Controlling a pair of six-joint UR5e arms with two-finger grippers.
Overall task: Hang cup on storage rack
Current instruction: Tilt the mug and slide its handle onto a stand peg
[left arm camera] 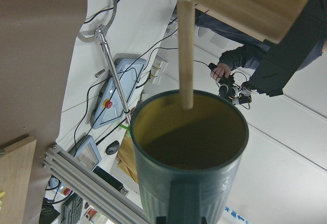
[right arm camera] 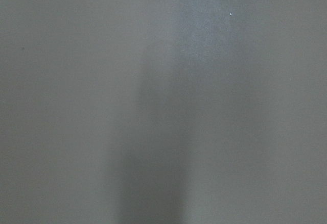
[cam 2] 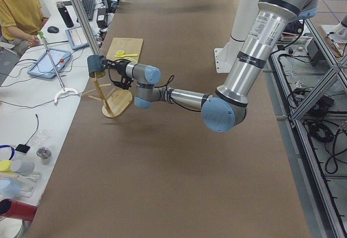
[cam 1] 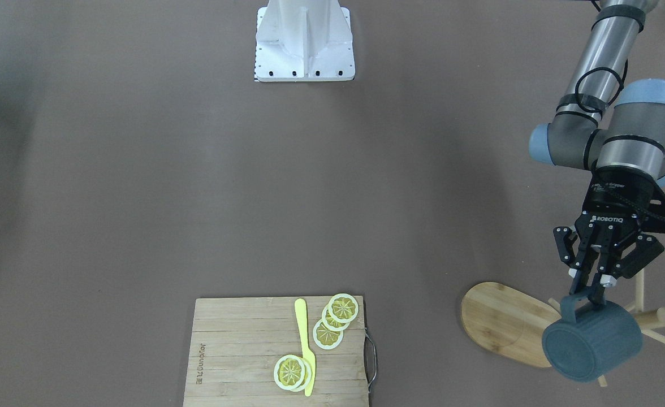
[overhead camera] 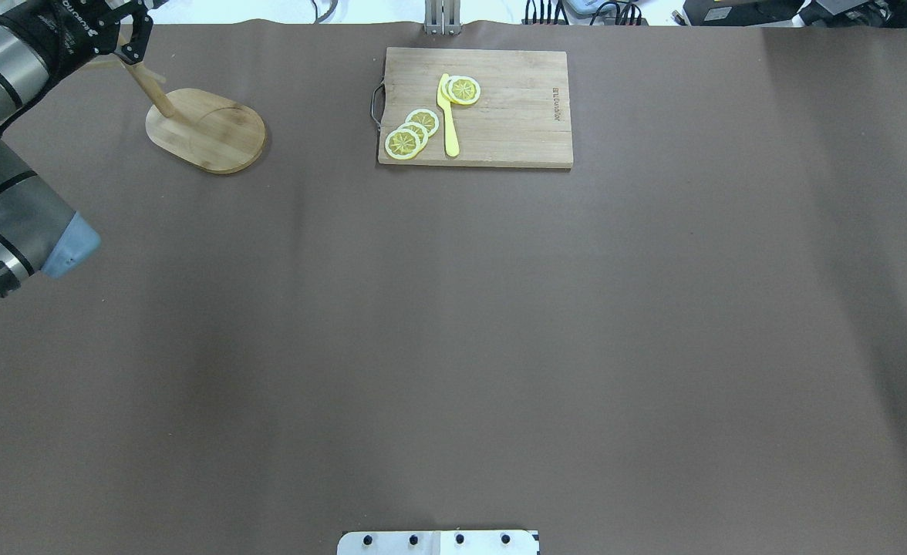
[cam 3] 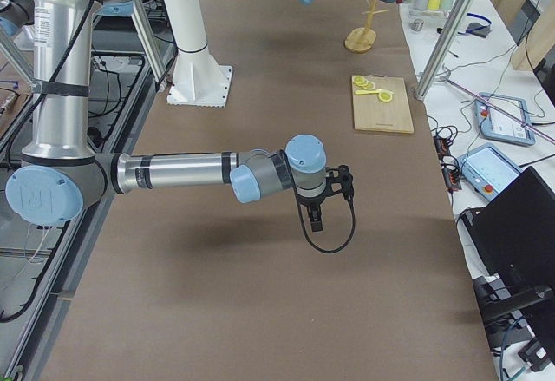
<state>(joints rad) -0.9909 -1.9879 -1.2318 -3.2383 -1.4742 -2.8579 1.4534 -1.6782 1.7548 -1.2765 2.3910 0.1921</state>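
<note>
My left gripper (cam 1: 591, 282) is shut on the loop handle of the dark blue-grey cup (cam 1: 592, 347) and holds it on its side in the air, right at the wooden storage rack (cam 1: 505, 328). In the left wrist view the cup's yellow-olive mouth (left arm camera: 189, 137) faces the camera and a thin rack peg (left arm camera: 186, 50) points into it. The rack's oval base (overhead camera: 207, 129) stands at the table's far left. My right gripper (cam 3: 314, 216) hangs over bare table, and I cannot tell whether it is open or shut.
A wooden cutting board (overhead camera: 515, 139) with lemon slices (overhead camera: 411, 132) and a yellow knife (overhead camera: 447, 116) lies at the far middle. The robot's white base (cam 1: 304, 42) stands at the near edge. Benches with gear and an operator (cam 2: 19, 10) line the far side.
</note>
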